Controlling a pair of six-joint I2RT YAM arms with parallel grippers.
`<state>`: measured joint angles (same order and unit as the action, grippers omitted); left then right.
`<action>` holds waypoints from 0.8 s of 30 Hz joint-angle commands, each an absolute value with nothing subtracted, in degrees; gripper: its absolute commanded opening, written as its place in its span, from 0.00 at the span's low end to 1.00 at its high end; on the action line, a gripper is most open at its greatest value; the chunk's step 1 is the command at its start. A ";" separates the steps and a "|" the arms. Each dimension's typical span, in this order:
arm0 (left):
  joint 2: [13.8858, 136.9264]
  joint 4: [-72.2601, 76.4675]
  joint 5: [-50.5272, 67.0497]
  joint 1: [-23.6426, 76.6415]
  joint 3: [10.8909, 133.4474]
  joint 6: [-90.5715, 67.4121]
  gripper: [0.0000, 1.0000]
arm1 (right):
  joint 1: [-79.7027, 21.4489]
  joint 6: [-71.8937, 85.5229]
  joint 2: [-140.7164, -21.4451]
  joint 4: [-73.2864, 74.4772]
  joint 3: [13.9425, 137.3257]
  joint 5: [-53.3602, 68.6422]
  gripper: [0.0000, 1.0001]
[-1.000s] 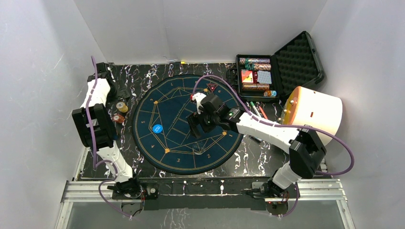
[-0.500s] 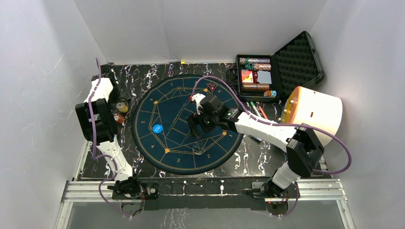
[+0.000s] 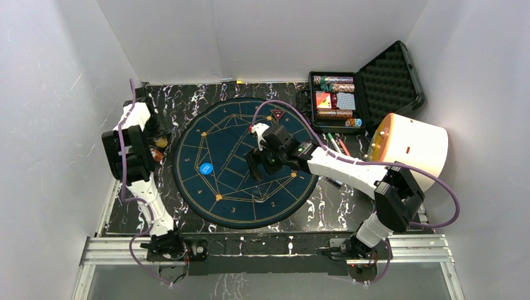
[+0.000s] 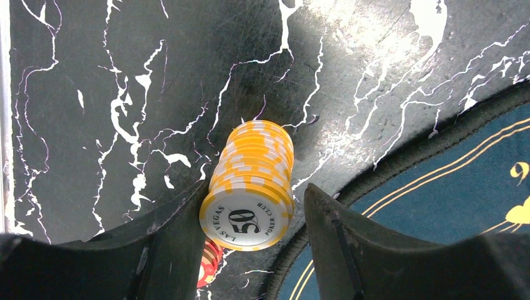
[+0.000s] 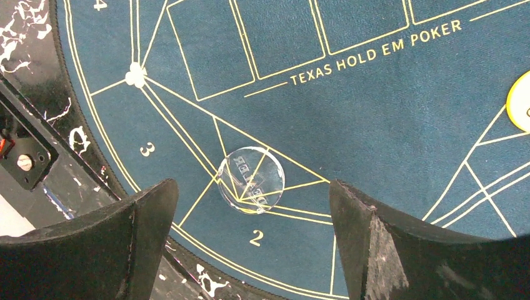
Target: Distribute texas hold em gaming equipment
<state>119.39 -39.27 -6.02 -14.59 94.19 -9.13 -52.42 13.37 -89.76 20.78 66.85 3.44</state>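
A stack of yellow-and-white poker chips (image 4: 253,187) marked "Las Vegas 50" stands on the black marble table, just off the mat's left edge. My left gripper (image 4: 256,195) is open with one finger on each side of the stack. A red-and-white chip stack (image 4: 211,262) peeks out behind the left finger. My right gripper (image 5: 251,187) is open and empty above the blue round poker mat (image 3: 219,137). A clear dealer disc (image 5: 250,180) lies below it near seat 2. A blue disc button (image 3: 205,168) lies on the mat's left side, and a yellow disc (image 5: 522,100) shows at the right wrist view's edge.
An open black case (image 3: 337,100) with chip rolls and card decks sits at the back right. A big white cylinder with an orange end (image 3: 409,150) stands on the right. Pens (image 3: 337,145) lie between it and the mat. White walls close in on three sides.
My left arm has moved slightly right and toward the front and brought its gripper down around the yellow chip stack. My right arm has barely moved.
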 commanded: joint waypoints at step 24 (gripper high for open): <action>117.38 -41.84 -8.52 -13.99 97.99 -8.52 0.48 | -52.11 13.17 -90.06 17.43 66.09 4.90 0.98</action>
<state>119.50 -39.77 -8.03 -14.24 95.74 -8.97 -52.25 13.37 -89.76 19.51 66.59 4.49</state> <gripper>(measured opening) 0.489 0.983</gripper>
